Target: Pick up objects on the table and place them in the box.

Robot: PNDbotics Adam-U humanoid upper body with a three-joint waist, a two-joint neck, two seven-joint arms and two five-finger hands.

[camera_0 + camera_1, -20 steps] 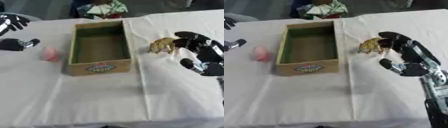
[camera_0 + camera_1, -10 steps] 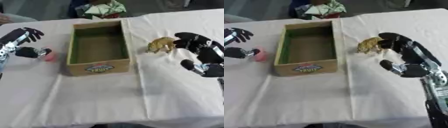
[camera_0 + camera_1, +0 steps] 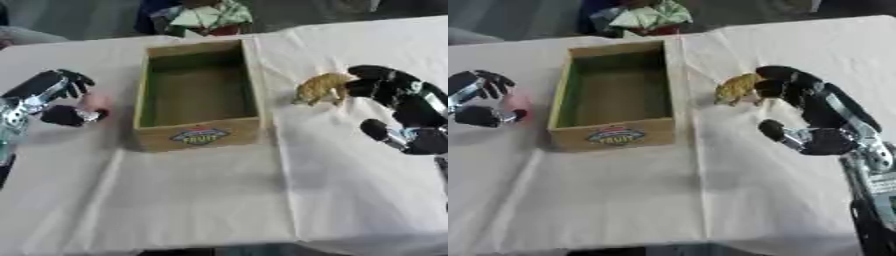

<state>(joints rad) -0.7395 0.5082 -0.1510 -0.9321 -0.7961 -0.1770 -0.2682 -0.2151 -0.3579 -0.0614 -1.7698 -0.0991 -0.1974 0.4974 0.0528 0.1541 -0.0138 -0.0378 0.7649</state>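
Box (image 3: 199, 135): brown wood, green inside, nothing in it, in the middle of the counter (image 3: 192, 200), which has a white cloth on it.
Pink thing (image 3: 94, 101): small and round, left of the box, between the thumb and fingers (image 3: 74, 80) of the left hand (image 3: 52, 95).
Left hand: open, fingertips at the pink thing.
Toy animal (image 3: 738, 88): yellow-brown, standing right of the box.
Right hand (image 3: 820, 115): fingers spread wide, tips above the toy animal, not touching it.
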